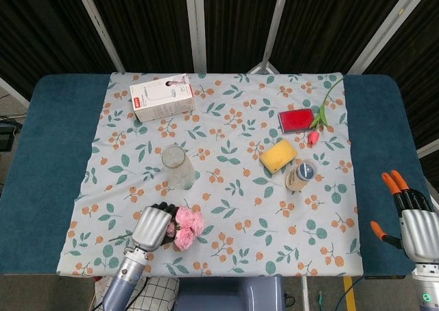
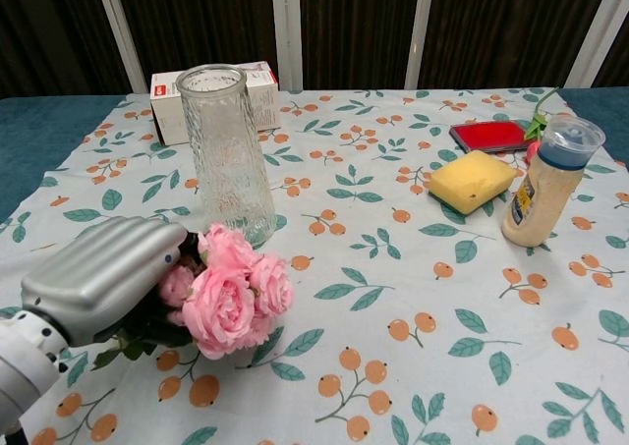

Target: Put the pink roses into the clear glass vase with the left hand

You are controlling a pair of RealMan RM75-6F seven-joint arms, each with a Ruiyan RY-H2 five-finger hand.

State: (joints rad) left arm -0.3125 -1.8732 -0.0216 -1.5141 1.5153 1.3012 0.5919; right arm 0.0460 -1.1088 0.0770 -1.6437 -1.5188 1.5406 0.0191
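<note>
Dark curtain wall with pale slanted posts behind. Teal table [image 1: 48,160], its middle covered by a floral tablecloth [image 1: 233,180] with orange berries and green leaves; teal strips bare on both sides.

White box [image 1: 162,97] at far left of the cloth. Clear glass vase [image 2: 226,155] upright, left of centre, just beyond the flowers. Yellow sponge [image 1: 278,155] right of centre, with a dressing bottle [image 2: 545,182] just beside it on the near side. Red flat case [image 1: 296,120] further back, a tulip [image 1: 317,119] lying along its right edge.

Left hand [image 2: 103,276] at the near left edge, fingers wrapped around the stems of the pink roses [image 2: 234,290]; blooms tilt up off the cloth, close to the vase base. Right hand [image 1: 411,215] over the near right teal strip, fingers spread, holding nothing.

Vase stands directly behind the roses. Open cloth across the near centre and right.
</note>
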